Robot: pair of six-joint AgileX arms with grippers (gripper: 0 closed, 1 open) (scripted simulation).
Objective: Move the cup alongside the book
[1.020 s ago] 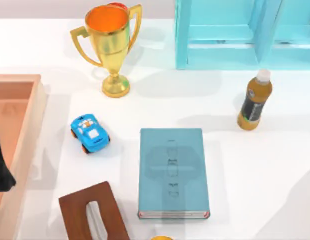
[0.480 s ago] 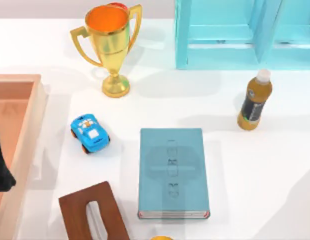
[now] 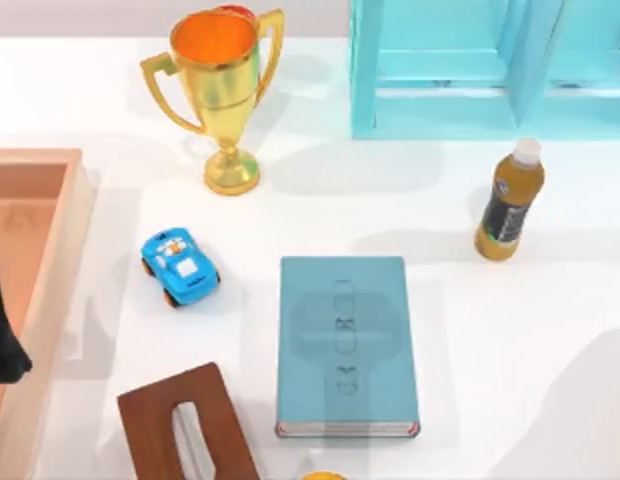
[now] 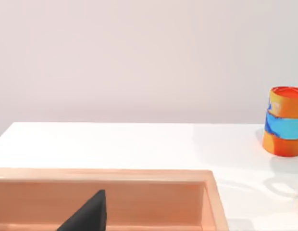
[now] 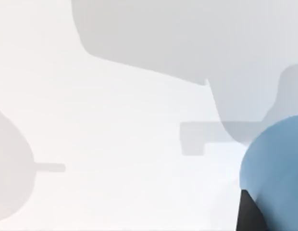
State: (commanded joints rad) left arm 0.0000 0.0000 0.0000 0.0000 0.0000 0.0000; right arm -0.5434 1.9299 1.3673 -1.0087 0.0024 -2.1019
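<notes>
The book (image 3: 345, 345) is a teal-blue hardcover lying flat at the middle front of the table. In the right wrist view the light-blue cup (image 5: 276, 168) looms close, pressed against a dark finger (image 5: 247, 214) of my right gripper, which is shut on it above the white table. My left arm (image 3: 2, 330) rests parked at the table's left edge, over the wooden tray (image 3: 50, 290). A dark part of it (image 4: 86, 214) shows in the left wrist view.
A gold trophy (image 3: 222, 95) stands at the back left, a teal shelf (image 3: 470, 70) at the back right. A bottle (image 3: 508, 200) stands right of the book, a blue toy car (image 3: 180, 268) left of it, a brown tissue box (image 3: 190, 425) at front left. An orange-blue can (image 4: 283, 121) sits farther back.
The soft shadow on the table's front right has spread leftward toward the book. None of the objects on the table has moved.
</notes>
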